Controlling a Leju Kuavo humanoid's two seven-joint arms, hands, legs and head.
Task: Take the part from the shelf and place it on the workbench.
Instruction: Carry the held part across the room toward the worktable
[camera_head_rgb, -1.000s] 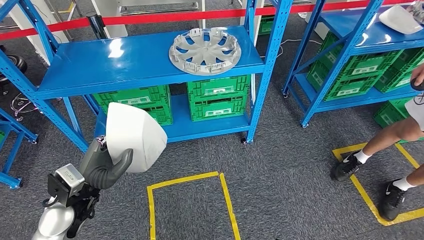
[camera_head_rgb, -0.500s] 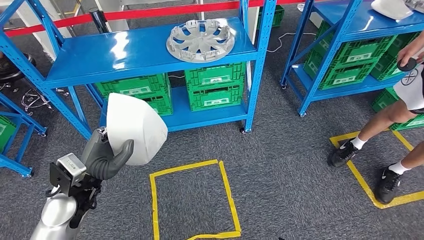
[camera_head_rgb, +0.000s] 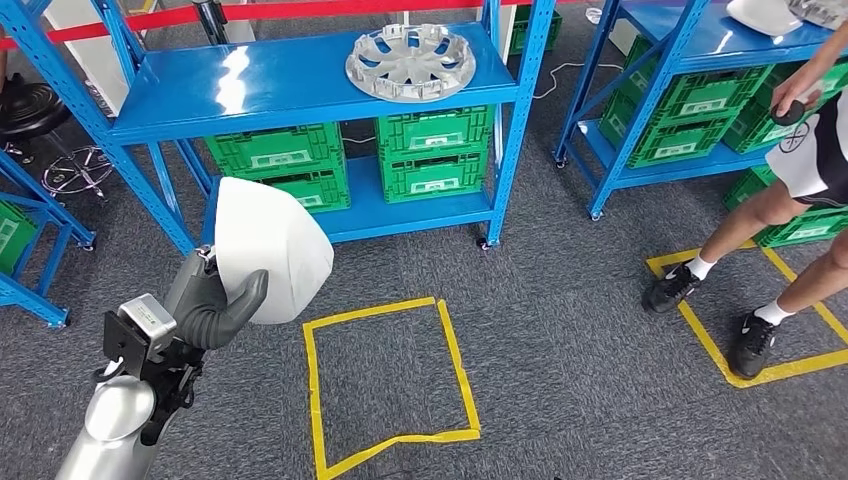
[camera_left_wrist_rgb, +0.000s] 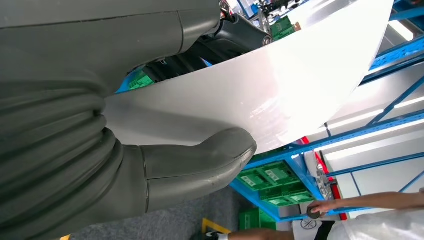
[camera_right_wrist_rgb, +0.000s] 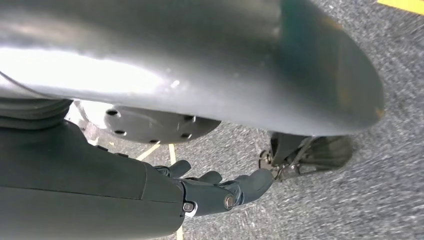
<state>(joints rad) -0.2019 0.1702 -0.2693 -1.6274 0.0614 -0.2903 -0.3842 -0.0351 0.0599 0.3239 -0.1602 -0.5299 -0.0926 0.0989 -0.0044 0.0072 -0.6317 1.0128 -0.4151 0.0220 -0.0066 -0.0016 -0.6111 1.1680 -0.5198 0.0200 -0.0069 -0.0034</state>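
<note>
The part is a smooth white curved shell (camera_head_rgb: 265, 250), held up in front of the blue shelf's lower level. My left hand (camera_head_rgb: 210, 305) grips its lower edge, the thick thumb (camera_left_wrist_rgb: 200, 160) pressed on the near face and the dark fingers behind it. In the left wrist view the white shell (camera_left_wrist_rgb: 260, 95) runs across the picture above the thumb. My right hand (camera_right_wrist_rgb: 220, 190) hangs over the grey carpet with its fingers loosely stretched out and nothing in them.
A blue shelf (camera_head_rgb: 280, 85) carries a silver wheel cover (camera_head_rgb: 417, 63), with green crates (camera_head_rgb: 435, 155) below. A yellow tape square (camera_head_rgb: 390, 380) marks the carpet ahead. A person (camera_head_rgb: 790, 200) stands at right in another taped square, beside a second blue shelf (camera_head_rgb: 700, 40).
The whole picture has shifted: the camera has moved, showing more carpet and tape square, the shelf higher in view. The white shell stays gripped in my left hand.
</note>
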